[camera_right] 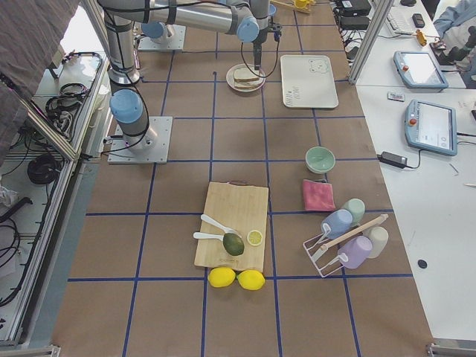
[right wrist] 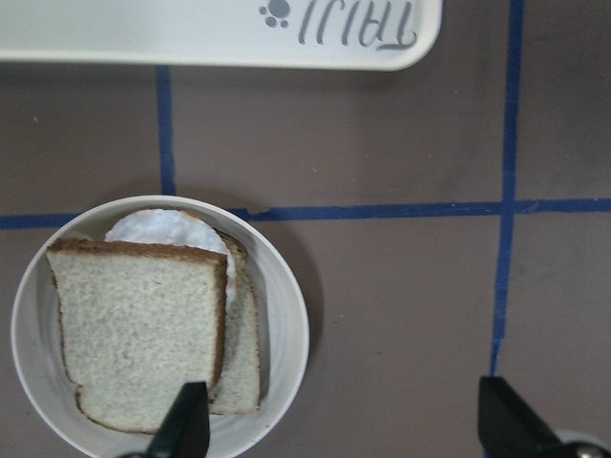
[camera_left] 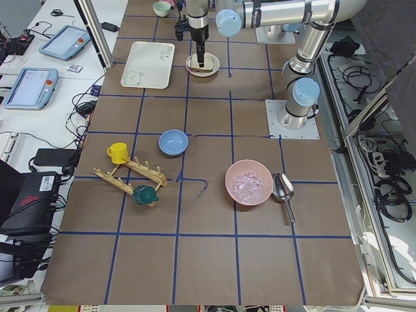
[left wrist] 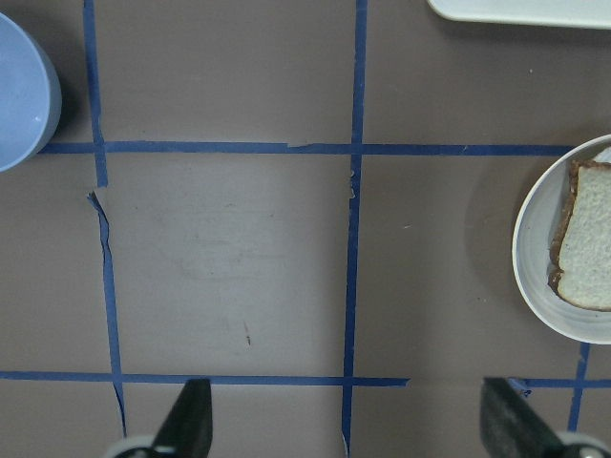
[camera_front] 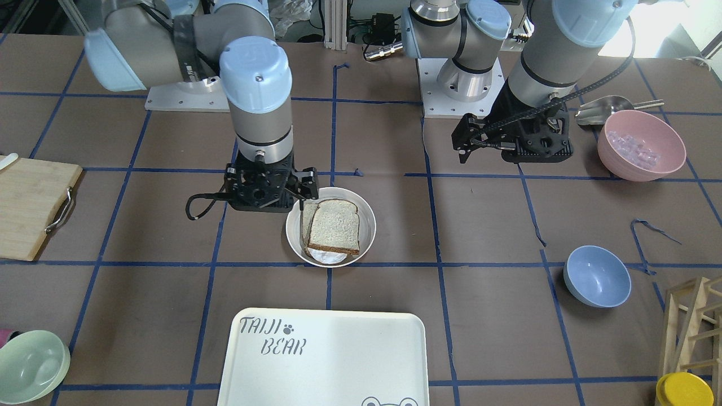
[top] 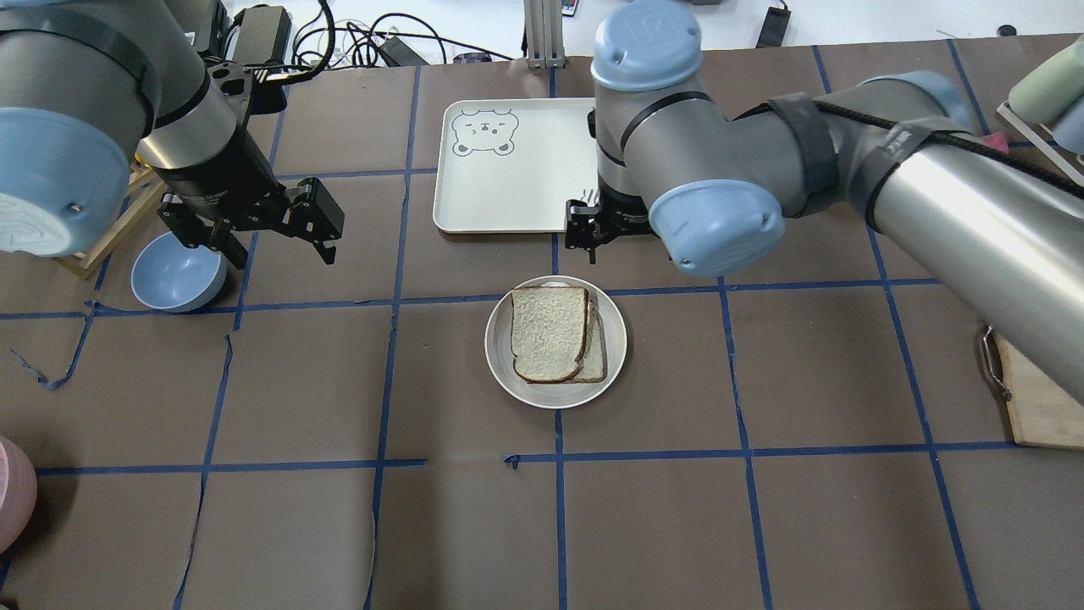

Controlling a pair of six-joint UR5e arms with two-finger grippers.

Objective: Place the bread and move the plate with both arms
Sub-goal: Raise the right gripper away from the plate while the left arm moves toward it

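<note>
Resting in the plate (top: 498,360) beneath the wide-spread right gripper (right wrist: 344,434), the bread (top: 549,333) shows speckled greyish crumb, dark crust

tray (camera_front: 350,361) | text "TAIJI BEAR" | bear face drawing

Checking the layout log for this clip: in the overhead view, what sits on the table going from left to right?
pink bowl → blue bowl → plate with the bread on it → wooden cutting board. The tray overlaps the plate across the view, so it is left out.
</note>
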